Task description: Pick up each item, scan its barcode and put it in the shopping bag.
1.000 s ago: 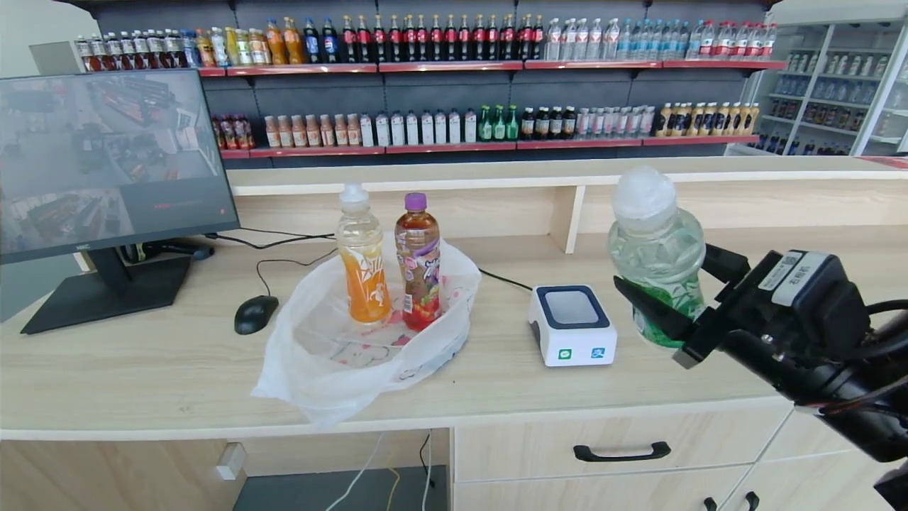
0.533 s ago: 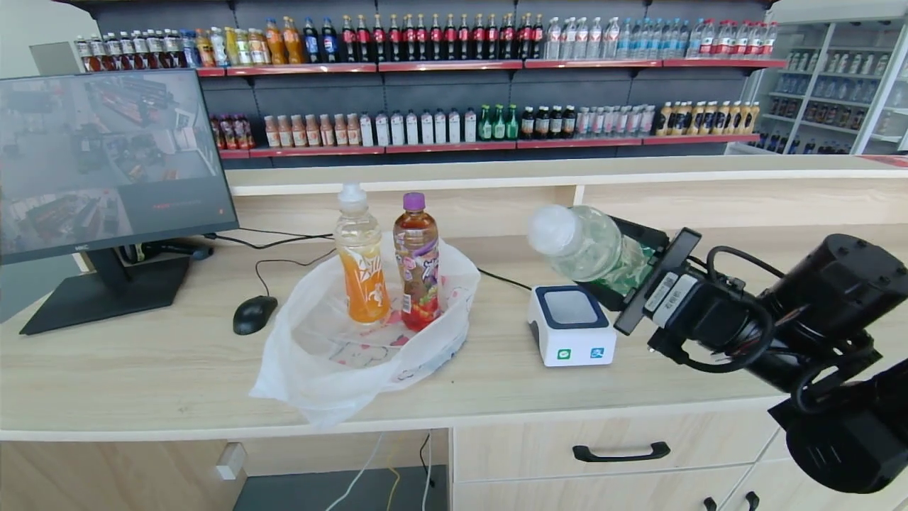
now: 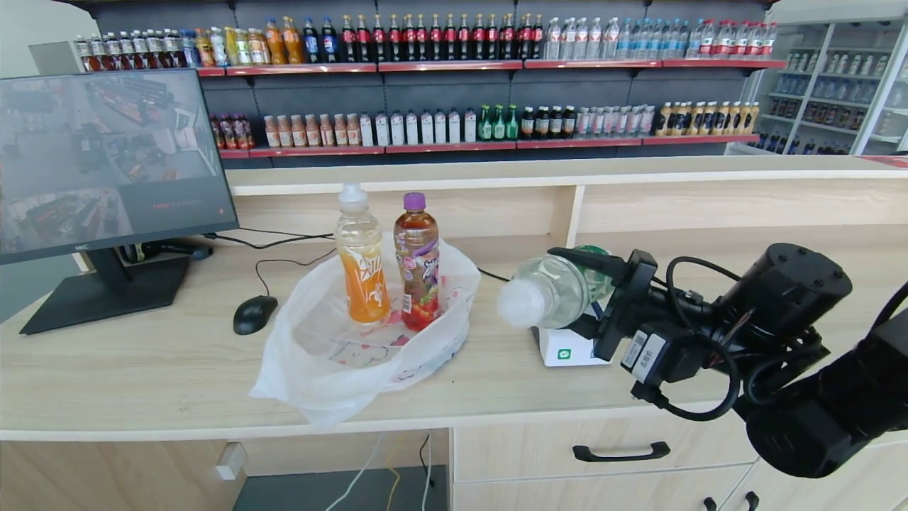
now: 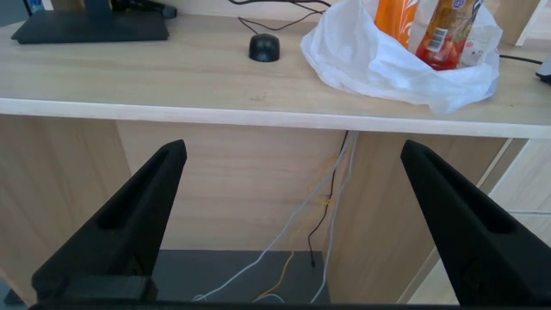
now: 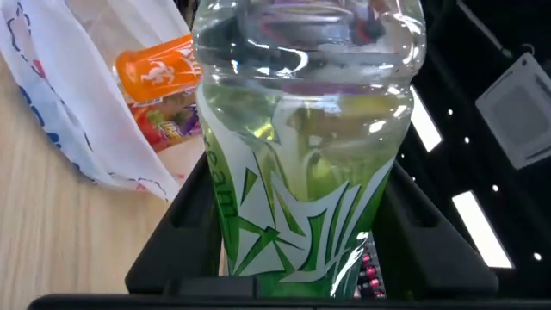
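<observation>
The right pincer (image 3: 576,289) is clamped on a clear bottle with a green label (image 3: 550,292). It holds the bottle on its side above the bench (image 3: 142,369), white cap pointing left and toward the near edge. The bottle hangs over the white scanner (image 3: 567,348) and hides most of its top; whether the two touch cannot be told.

Just left of the cap sits the shopping bag (image 3: 312,369), mouth open, leaving a narrow strip of bare wood between cap and bag wall. An orange bottle (image 3: 362,259) and a purple-capped bottle (image 3: 417,266) stand upright side by side in the bag's far part. The bag's near fold comes close to the bench's near edge. Left of the bag lies a mouse (image 3: 255,314), and a monitor (image 3: 106,163) stands at the far left, with a broad stretch of bare wood near it. A raised back ledge bounds the far side.

The right wrist view shows the fingers pressed on both sides of the green label, with the bag beyond the bottle's shoulder. In the left wrist view the left pincer (image 4: 293,151) stands wide open below the bench's near edge, facing the wooden front panel where cables (image 4: 323,215) hang.
</observation>
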Robot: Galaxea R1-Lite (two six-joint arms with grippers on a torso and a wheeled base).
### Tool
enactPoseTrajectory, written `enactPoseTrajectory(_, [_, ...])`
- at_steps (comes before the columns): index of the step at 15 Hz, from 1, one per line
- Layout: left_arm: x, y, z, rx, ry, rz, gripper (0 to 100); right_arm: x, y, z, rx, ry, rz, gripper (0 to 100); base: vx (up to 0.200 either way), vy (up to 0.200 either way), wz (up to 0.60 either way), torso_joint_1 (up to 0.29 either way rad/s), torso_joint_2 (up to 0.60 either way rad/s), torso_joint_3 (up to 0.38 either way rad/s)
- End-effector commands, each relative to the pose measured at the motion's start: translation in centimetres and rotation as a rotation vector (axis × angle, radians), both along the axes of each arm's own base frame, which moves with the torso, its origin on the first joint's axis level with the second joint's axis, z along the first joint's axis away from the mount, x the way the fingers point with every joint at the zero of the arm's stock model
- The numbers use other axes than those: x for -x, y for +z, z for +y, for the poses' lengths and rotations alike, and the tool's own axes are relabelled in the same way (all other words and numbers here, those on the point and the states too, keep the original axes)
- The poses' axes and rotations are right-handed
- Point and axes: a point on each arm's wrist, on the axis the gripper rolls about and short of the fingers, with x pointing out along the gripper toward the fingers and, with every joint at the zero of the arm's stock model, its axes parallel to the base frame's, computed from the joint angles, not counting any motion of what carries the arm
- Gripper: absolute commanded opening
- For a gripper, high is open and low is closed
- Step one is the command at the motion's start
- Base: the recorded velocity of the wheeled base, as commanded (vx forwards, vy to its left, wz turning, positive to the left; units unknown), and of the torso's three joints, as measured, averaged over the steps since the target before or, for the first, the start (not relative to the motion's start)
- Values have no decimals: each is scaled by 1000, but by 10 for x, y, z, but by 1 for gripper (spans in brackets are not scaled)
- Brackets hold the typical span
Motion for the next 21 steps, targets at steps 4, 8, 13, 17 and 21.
enactPoseTrajectory(4, [0, 0, 0, -1, 0, 0, 100, -4, -22, -1, 68, 50, 3, 0, 0, 0, 0, 0, 0, 0])
enactPoseTrajectory(8, [0, 0, 0, -1, 0, 0, 100, -6, -35, -11, 123, 55, -28, 0, 0, 0, 0, 0, 0, 0])
enactPoseTrajectory(13, [0, 0, 0, -1, 0, 0, 100, -7, -38, -16, 138, 54, -38, 0, 0, 0, 0, 0, 0, 0])
enactPoseTrajectory(17, [0, 0, 0, -1, 0, 0, 100, -7, -39, -16, 142, 61, -41, 0, 0, 0, 0, 0, 0, 0])
enactPoseTrajectory(21, [0, 0, 0, 1, 0, 0, 100, -7, -38, -10, 140, 78, -54, 0, 0, 0, 0, 0, 0, 0])
